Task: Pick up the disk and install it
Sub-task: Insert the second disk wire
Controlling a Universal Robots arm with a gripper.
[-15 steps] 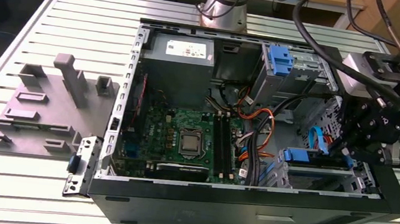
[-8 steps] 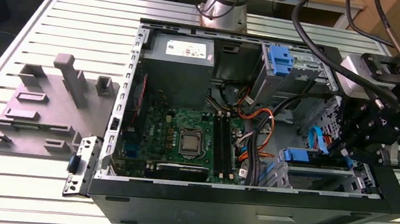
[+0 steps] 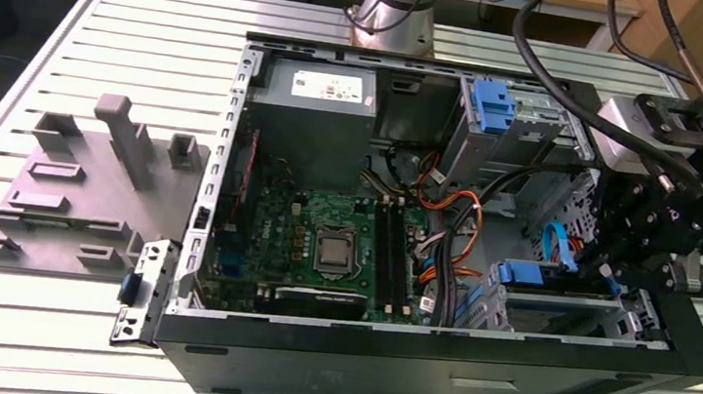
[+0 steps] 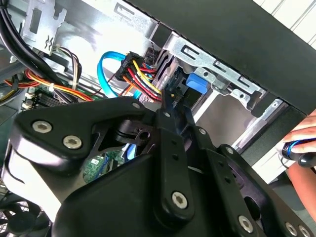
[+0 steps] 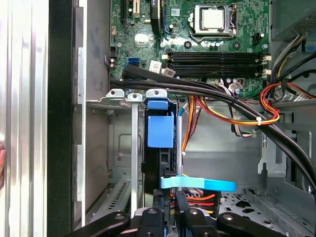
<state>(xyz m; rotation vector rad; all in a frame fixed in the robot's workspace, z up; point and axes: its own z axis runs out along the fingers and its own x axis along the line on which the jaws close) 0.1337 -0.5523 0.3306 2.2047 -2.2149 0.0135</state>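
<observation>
Black gripper (image 5: 170, 210) links fill the foreground in both wrist views, its fingers drawn narrow around the edge of the disk (image 5: 160, 148), which stands on edge in the drive cage (image 5: 116, 148) straight ahead of the fingertips. Beyond the disk lies the motherboard (image 5: 197, 39); cables (image 5: 232, 111) run beside the gripper.

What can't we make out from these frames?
- The disk, label and silver body: it stands edge-on in its bay in the first wrist view.
- How deep the disk sits: the tool covers one end of the bay in the exterior view.
- What the hand holds: cut off by the second wrist view's edge.
</observation>
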